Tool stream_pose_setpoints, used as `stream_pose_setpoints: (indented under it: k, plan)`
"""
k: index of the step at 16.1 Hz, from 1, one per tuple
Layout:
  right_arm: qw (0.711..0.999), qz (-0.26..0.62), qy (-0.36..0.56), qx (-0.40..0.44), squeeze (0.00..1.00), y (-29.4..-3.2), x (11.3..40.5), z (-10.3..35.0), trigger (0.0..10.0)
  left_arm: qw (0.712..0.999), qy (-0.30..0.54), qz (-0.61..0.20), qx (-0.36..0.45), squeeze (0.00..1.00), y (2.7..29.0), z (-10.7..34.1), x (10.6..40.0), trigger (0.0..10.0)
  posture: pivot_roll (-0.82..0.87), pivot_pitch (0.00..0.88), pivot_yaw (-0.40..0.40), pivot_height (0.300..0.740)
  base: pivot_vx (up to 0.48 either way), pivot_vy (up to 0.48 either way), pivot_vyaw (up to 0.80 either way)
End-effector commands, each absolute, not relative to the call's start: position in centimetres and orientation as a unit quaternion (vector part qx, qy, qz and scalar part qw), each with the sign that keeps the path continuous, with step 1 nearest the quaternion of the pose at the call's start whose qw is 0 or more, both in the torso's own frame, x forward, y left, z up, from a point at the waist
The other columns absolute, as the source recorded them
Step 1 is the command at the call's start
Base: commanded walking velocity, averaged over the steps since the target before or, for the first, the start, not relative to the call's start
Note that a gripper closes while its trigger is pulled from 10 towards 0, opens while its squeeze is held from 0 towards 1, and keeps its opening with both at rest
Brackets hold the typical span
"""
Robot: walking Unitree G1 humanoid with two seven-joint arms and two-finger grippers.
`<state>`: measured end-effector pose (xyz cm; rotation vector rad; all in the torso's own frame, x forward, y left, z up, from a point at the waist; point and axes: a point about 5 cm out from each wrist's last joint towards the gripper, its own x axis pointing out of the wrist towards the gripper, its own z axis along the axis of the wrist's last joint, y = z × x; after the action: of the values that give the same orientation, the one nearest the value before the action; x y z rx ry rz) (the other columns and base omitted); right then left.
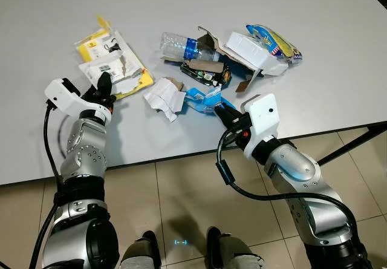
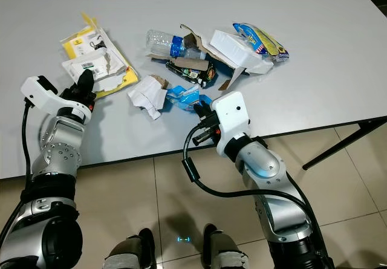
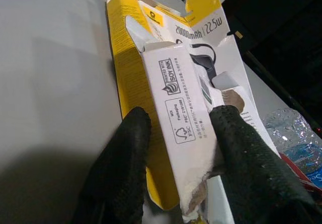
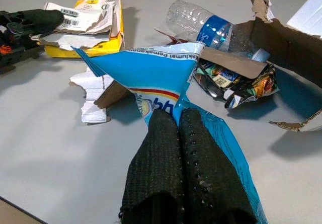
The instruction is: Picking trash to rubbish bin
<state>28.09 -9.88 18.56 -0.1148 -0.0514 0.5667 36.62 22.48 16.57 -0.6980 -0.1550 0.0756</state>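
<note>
Both grippers were engaged: the left gripper [image 3: 173, 148] straddled the yellow box [image 1: 112, 60] on the table [image 1: 338, 69], fingers spread; the right gripper [image 4: 181, 133] pinched the blue wrapper [image 4: 156, 75]. Lifting should be slow, lest the wrapper slip

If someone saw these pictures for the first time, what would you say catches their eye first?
Most striking is the heap of litter on the grey table: a clear plastic bottle, torn cardboard and a blue wrapper in the middle. The right tool is shut on that blue wrapper near the table's front edge. On the left, the left tool straddles the torn yellow and white box.
</note>
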Motion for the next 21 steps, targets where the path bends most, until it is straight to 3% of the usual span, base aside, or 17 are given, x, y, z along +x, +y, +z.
stream_pose_setpoints:
  k: [1,11,14,16,21]
  plan:
    - [0.959,0.278,-0.024,-0.058,0.0,-9.9,27.8,18.5,10.0,0.936,-0.034,0.054,-0.347,0.0,22.4,14.5,36.3,0.0,-0.17,0.292,-0.035,0.74,0.0,0.0,0.0]
    - [0.96,0.273,-0.028,-0.06,0.0,-9.9,28.2,18.4,10.0,0.954,-0.09,0.065,-0.278,0.0,23.0,16.3,36.2,0.0,-0.17,0.271,-0.033,0.74,0.0,0.0,0.0]
    - [0.96,0.273,-0.033,-0.061,0.0,-9.8,28.5,18.5,10.0,0.961,-0.142,0.07,-0.225,0.0,23.0,18.5,36.0,0.0,-0.16,0.253,-0.034,0.74,0.0,0.0,0.0]
    - [0.96,0.271,-0.038,-0.061,0.0,-9.7,28.9,18.6,10.0,0.966,-0.182,0.047,-0.18,0.0,22.0,20.7,35.3,0.0,-0.15,0.235,-0.03,0.74,0.0,0.0,0.0]
    - [0.96,0.27,-0.051,-0.054,0.0,-9.2,29.8,18.7,10.0,0.973,-0.188,0.019,-0.132,0.0,20.0,20.6,32.1,0.0,-0.09,0.202,-0.02,0.74,0.0,0.0,0.0]
